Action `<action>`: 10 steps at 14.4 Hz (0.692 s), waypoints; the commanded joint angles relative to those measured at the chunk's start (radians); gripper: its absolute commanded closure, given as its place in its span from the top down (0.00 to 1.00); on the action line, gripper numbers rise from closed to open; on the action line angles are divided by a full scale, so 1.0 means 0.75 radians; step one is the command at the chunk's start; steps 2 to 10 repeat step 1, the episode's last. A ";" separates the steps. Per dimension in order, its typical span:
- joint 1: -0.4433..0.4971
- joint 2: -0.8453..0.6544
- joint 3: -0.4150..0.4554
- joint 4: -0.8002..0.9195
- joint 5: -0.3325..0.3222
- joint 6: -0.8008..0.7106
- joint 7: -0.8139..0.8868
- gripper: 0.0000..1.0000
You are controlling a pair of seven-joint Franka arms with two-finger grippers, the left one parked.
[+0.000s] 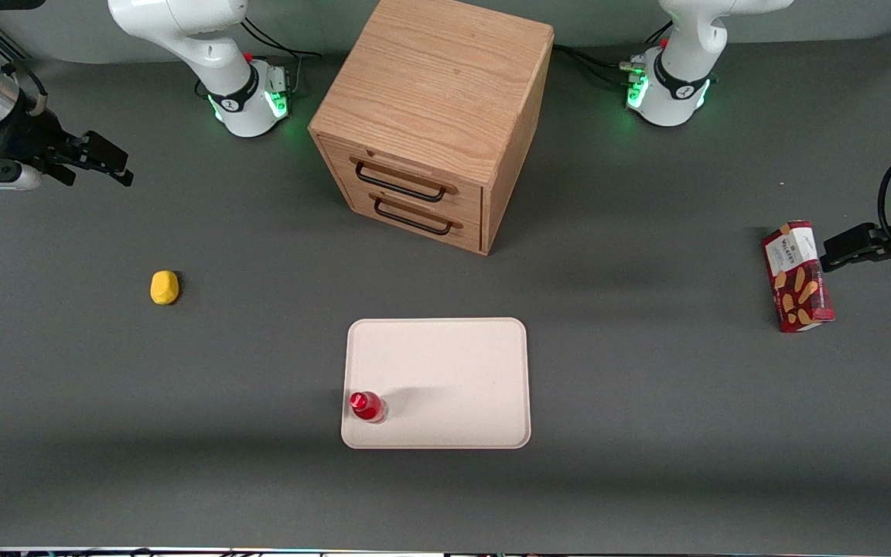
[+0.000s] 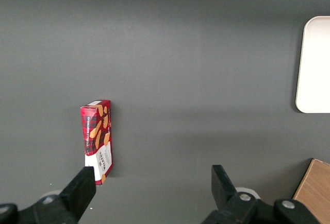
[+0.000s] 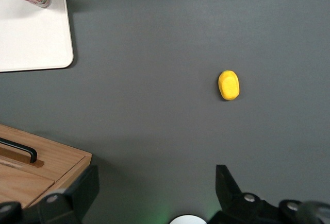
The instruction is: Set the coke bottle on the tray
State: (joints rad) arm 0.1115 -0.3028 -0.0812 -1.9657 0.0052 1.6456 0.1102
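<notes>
Standing upright on the tray (image 1: pixel 445 371), in its corner nearest the camera toward the working arm's end, the coke bottle (image 1: pixel 367 406) looks delivered, so the gripper (image 1: pixel 101 158) hangs released and empty, well apart above the desk edge

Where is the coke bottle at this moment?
The coke bottle stands upright on the tray, in its corner nearest the front camera, toward the working arm's end. The open pincer is away from it.
</notes>
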 commanded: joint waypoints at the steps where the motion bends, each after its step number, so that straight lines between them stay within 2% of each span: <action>1: 0.001 0.027 -0.004 0.058 -0.023 -0.044 -0.036 1.00; 10: 0.001 0.027 -0.004 0.058 -0.023 -0.044 -0.036 1.00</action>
